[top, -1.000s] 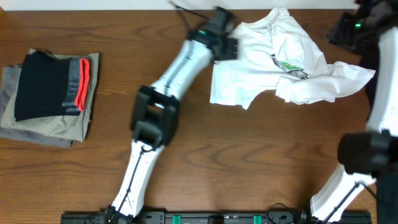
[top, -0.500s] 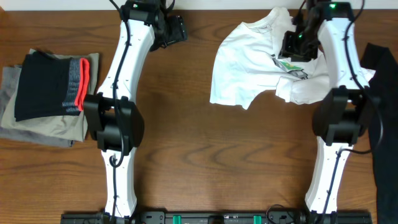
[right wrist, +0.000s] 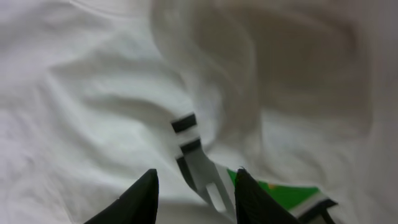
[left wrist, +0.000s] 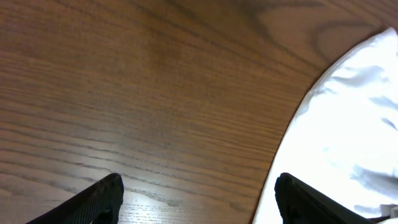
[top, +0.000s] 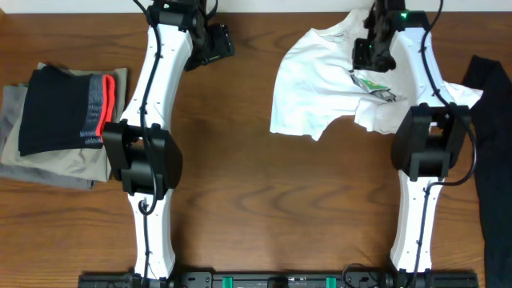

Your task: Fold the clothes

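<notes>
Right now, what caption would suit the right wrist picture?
Right gripper, jaws apart, poised over the wrinkled white cotton T-shirt, its striped label between the fingertips.

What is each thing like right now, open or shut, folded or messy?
white T-shirt: crumpled, not folded yet.
black garment: folded, on top of the pile.
olive-grey garments: folded, underneath.
dark cloth: lying loose, partly out of view.
left gripper: open, empty, over the table.
right gripper: open, right above the T-shirt.
</notes>
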You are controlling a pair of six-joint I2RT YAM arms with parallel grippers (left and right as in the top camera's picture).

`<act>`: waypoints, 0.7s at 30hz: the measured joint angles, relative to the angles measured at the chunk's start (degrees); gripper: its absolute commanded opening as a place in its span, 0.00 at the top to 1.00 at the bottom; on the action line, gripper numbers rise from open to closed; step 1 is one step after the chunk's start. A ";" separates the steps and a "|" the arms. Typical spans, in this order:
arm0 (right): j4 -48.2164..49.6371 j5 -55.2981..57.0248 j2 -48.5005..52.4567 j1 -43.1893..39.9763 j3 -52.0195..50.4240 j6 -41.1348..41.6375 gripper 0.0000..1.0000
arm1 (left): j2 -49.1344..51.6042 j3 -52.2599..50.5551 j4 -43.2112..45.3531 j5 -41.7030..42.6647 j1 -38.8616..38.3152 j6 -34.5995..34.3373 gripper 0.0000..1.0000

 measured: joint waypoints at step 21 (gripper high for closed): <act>3.02 7.65 2.73 1.16 0.00 0.81 0.63 | 0.00 0.00 -1.57 0.00 -0.02 1.70 0.20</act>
